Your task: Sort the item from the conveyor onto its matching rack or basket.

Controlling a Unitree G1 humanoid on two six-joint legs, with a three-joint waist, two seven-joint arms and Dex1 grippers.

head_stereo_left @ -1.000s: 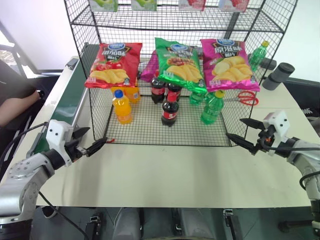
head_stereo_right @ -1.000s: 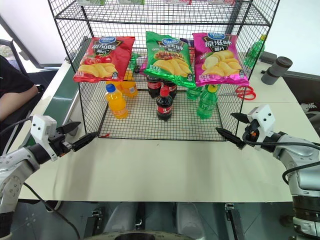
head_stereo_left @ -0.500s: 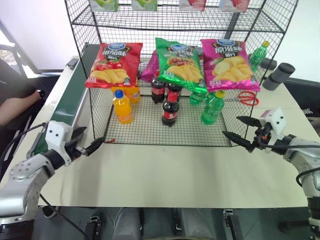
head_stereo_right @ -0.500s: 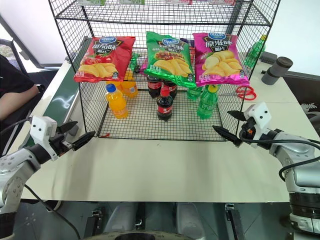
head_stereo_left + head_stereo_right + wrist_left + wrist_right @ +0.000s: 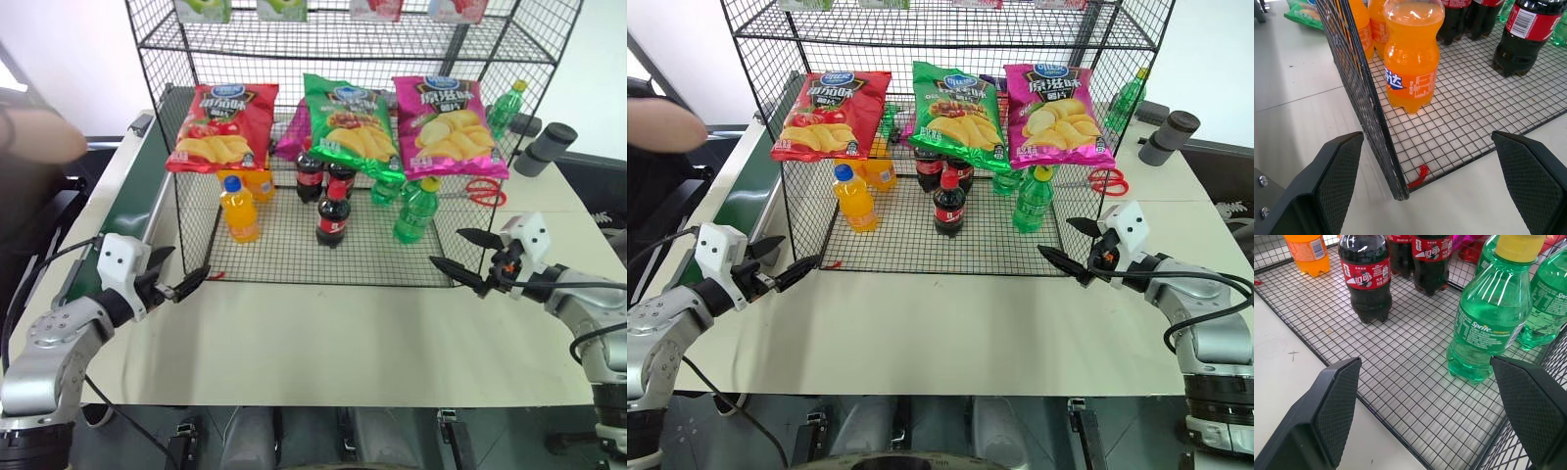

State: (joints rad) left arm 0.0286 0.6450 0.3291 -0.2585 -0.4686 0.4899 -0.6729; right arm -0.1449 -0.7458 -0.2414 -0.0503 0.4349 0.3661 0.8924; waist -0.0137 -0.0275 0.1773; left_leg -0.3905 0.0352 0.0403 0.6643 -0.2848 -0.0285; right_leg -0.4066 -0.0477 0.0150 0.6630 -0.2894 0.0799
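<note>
Three cola bottles with red caps stand in the black wire rack [image 5: 294,257]: one in front [image 5: 333,217], two behind it [image 5: 309,176] under the chip bags. The dark green conveyor [image 5: 132,201] runs along the rack's left side. My left gripper [image 5: 191,261] is open at the rack's front left corner; in the left wrist view that corner post [image 5: 1378,142] stands between its fingers. At the rack's front right corner my right gripper [image 5: 446,247] is open too, facing the front cola bottle [image 5: 1366,276] and a green bottle [image 5: 1488,323]. Neither gripper holds anything.
An orange soda bottle [image 5: 239,211] and green bottles [image 5: 416,208] share the rack floor. Red, green and pink chip bags [image 5: 348,122] hang on its front. Red scissors [image 5: 482,191] and a grey cylinder [image 5: 545,147] lie to the right. A person's hand [image 5: 39,137] hovers beyond the conveyor.
The person's arm at the far left has lifted, and a blurred hand now shows higher up. Both grippers have stayed about where they were, still open.
</note>
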